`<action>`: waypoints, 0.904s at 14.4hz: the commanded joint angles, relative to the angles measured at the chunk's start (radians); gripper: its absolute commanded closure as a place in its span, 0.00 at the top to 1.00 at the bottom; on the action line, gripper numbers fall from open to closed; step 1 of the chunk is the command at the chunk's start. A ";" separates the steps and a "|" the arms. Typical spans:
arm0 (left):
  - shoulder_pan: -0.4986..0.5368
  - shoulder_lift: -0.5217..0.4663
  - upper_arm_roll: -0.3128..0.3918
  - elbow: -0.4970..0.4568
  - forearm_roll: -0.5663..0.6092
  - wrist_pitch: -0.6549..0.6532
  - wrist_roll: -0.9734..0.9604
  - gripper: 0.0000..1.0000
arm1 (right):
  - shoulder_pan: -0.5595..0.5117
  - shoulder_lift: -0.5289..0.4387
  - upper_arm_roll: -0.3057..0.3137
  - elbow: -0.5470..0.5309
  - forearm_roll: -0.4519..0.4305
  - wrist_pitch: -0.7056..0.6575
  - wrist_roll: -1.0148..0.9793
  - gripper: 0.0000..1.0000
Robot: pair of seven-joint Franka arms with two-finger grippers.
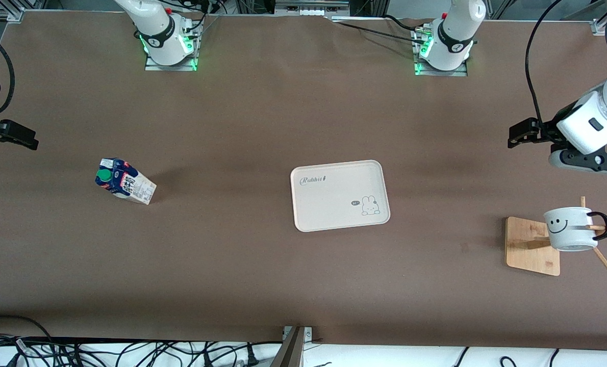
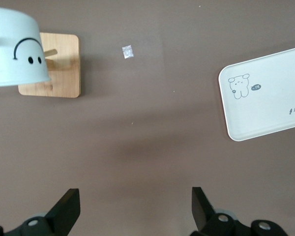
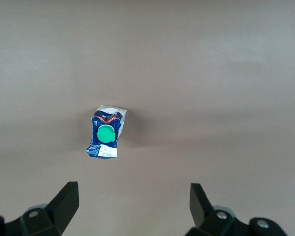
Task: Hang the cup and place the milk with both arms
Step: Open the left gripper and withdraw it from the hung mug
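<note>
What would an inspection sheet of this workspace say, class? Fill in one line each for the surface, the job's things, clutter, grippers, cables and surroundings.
Surface: brown table, with a small pale speck near the rack.
Job's things: cup hangs by its handle on a wooden rack at the left arm's end; milk stands on the table at the right arm's end; tray at mid-table holds nothing.
Clutter: nothing seen.
Grippers: left gripper open, over the table beside the rack; right gripper open, over the table near the milk.
Cables: black cables bundled below the table's near edge; more along the arms.
Surroundings: metal framing by the bases.
</note>
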 commanded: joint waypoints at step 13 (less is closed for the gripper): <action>0.032 -0.027 -0.015 -0.049 0.020 0.062 -0.091 1.00 | 0.007 -0.058 0.013 -0.052 0.138 0.012 -0.006 1.00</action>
